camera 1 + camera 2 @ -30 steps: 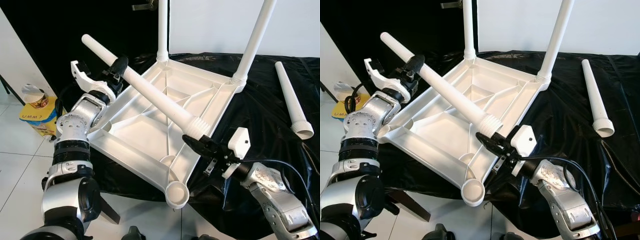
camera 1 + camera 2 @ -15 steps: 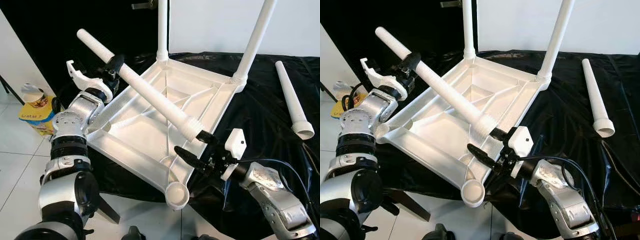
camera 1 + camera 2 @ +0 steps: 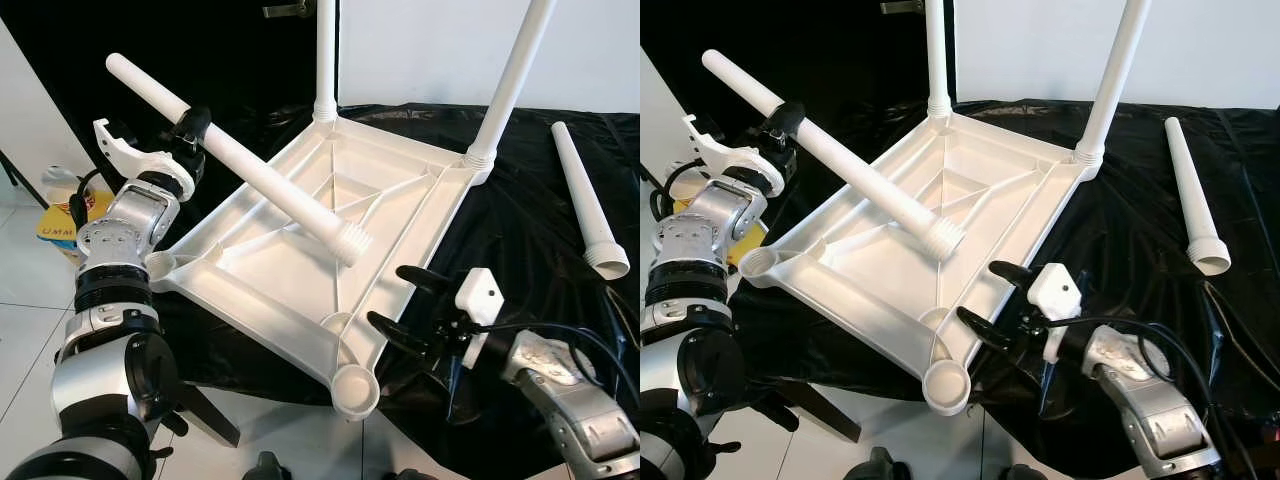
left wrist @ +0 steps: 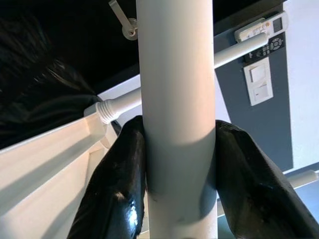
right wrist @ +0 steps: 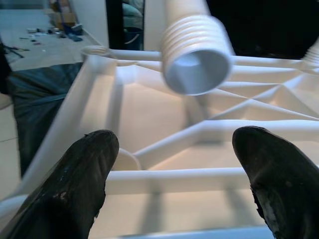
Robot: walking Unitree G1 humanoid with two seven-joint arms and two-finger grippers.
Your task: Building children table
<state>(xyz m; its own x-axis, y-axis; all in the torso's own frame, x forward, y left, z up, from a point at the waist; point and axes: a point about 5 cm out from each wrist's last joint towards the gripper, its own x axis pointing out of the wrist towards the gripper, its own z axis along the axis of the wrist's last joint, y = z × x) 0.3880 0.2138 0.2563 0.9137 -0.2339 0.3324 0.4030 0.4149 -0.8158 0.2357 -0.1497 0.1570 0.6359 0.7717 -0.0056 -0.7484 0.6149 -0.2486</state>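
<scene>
Two legs (image 3: 510, 85) already stand screwed into the far corners of the upturned white tabletop (image 3: 300, 260), which lies underside-up on a black sheet (image 3: 520, 250). Two sockets remain open: the near corner socket (image 3: 354, 387) and the one at the robot's left (image 3: 160, 266). The left hand (image 3: 190, 130) is clamped around a third leg (image 3: 240, 165), gripping it toward its plain end so that it slants over the tabletop, its threaded end (image 3: 350, 243) hanging above the ribbed underside and seated in nothing. The right hand (image 3: 398, 305), fingers spread apart and holding nothing, hovers just beside the tabletop's right edge, facing that threaded end. A fourth leg (image 3: 585, 200) lies loose on the sheet at the right. By my reckoning, the build is about half done.
</scene>
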